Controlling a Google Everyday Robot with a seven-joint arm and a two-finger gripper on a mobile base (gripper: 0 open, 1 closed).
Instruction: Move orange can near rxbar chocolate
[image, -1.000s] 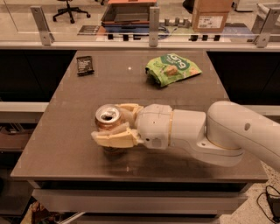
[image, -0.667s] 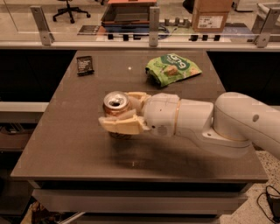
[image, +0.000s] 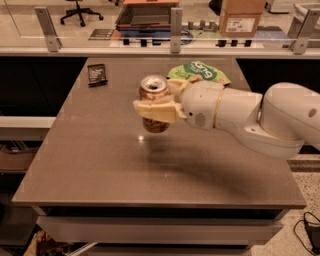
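Carrying the small orange-brown aluminium can with the silver pull-tab top (image: 153, 86), I have my claw (image: 154, 100) clamped around its upper body, one pale finger across the front and the other behind. The can stands upright and seems to hang clear of the grey-brown desk (image: 100, 160), over the middle of it, with a shadow lying on the surface below.

The small flat bar in the black wrapper with pale lettering (image: 96, 74) lies at about ten o'clock from the can, well apart from it, near the far left corner of the desk. To do this step well, I judge I should travel toward ten o'clock with the can kept level, slow down before the bar, and lower it just beside the wrapper, on the three o'clock side, not on top of it. The base should sit flat before I let go, since a tall can tips easily.

A crumpled green snack bag (image: 200, 71) sits at two o'clock, partly hidden behind my wrist; it is off the route. The desk between can and bar shows nothing in the way. A railing with metal posts (image: 175, 30) runs along the far edge at twelve o'clock, so I should stop short of it.
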